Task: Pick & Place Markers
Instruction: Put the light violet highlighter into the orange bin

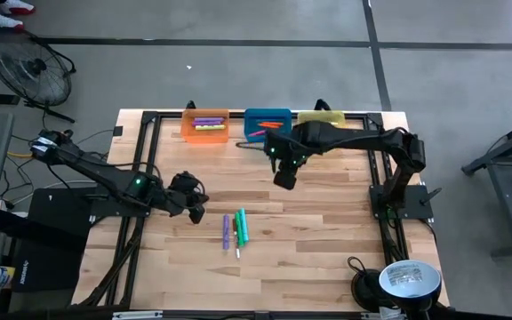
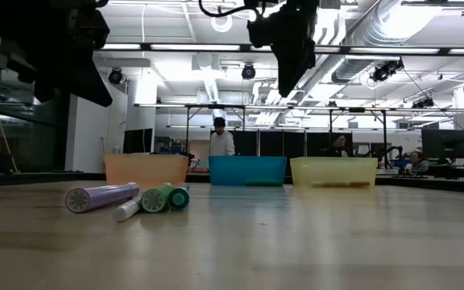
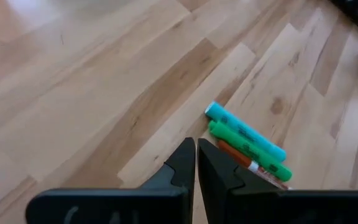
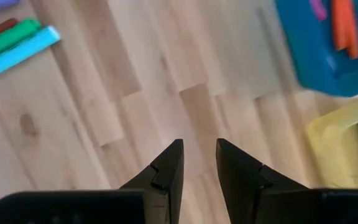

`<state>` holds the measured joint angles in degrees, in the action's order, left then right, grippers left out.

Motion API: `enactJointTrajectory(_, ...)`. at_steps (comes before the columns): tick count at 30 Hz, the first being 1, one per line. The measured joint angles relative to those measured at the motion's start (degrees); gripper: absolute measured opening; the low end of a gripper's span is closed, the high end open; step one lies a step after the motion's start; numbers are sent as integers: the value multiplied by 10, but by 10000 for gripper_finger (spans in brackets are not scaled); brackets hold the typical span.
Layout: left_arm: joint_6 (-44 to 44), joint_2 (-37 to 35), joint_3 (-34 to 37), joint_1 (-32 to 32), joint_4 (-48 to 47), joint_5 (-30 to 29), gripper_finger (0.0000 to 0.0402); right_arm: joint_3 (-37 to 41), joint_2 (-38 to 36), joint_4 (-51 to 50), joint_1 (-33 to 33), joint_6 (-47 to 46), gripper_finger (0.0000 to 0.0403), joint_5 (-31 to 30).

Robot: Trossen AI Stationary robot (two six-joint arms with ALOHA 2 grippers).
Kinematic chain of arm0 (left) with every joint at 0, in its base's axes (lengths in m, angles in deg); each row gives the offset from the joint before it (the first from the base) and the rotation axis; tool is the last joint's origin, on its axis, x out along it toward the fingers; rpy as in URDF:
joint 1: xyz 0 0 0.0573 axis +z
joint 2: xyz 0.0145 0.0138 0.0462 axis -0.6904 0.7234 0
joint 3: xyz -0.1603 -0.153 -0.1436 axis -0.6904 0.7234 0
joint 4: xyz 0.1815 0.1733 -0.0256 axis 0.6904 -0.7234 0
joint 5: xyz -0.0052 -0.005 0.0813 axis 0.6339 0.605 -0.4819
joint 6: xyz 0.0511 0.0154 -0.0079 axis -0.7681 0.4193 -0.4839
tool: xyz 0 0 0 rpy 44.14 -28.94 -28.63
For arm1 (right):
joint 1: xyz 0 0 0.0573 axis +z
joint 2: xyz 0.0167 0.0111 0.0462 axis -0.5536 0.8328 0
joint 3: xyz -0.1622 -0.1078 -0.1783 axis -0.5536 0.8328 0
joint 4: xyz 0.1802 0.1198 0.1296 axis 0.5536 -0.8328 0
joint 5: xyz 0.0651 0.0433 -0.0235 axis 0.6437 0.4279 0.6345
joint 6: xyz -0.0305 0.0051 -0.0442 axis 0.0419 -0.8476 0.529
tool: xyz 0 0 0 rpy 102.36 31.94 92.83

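Right hand (image 4: 199,163), empty and parted, above table (image 4: 135,81) near blue bin (image 4: 316,56).

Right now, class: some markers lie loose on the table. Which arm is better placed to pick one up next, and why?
Probably the left. The left gripper hangs shut beside the loose markers, while the right gripper, slightly open and empty, hangs farther off, nearer the blue bin.

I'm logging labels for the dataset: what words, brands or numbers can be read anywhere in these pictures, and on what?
Readable text: none.
Green marker: dark print along the barrel, too blurred to read.
Round white lamp head at the table's near corner: faint marks, too small to read.
Orange bin, blue bin, yellow bin: no lettering visible.
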<state>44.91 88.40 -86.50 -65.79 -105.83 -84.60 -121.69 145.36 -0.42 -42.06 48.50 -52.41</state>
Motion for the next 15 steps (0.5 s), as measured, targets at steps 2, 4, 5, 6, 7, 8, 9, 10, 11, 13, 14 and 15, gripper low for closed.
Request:
enactJointTrajectory(2, -1, 15, 0, 0, 6, 8, 17, 11, 0, 2, 14, -27, 83, 0)
enactJointTrajectory(4, -1, 32, 0, 0, 23, 17, 17, 21, 0, 3, 28, -52, 83, 0)
enactJointTrajectory(5, -1, 40, 0, 0, 27, 23, 17, 25, 0, 3, 35, -61, 83, 0)
enactJointTrajectory(6, -1, 48, 0, 0, 35, 30, 17, 28, 0, 3, 42, -71, 83, -1)
enactJointTrajectory(7, -1, 57, 0, 0, 48, 42, 17, 31, 0, 3, 50, -81, 83, -1)
enactJointTrajectory(8, -1, 66, 0, 0, 59, 55, 17, 33, 0, 3, 57, -89, 83, -1)
enactJointTrajectory(9, -1, 73, 0, 0, 67, 68, 17, 35, 0, 2, 64, -97, 83, -1)
enactJointTrajectory(10, -1, 81, 0, 0, 77, 82, 17, 36, 0, -1, 71, -103, 83, -3)
enactJointTrajectory(11, 2, 90, 0, 0, 92, 97, 17, 36, 0, -4, 78, -108, 83, -6)
enactJointTrajectory(13, 16, 107, 0, 0, 117, 126, 17, 36, 0, -10, 92, -116, 83, -14)
enactJointTrajectory(14, 26, 113, 0, 0, 129, 132, 17, 36, 0, -15, 100, -119, 83, -21)
enactJointTrajectory(15, 40, 120, 0, 0, 143, 138, 17, 36, 0, -20, 107, -123, 83, -29)
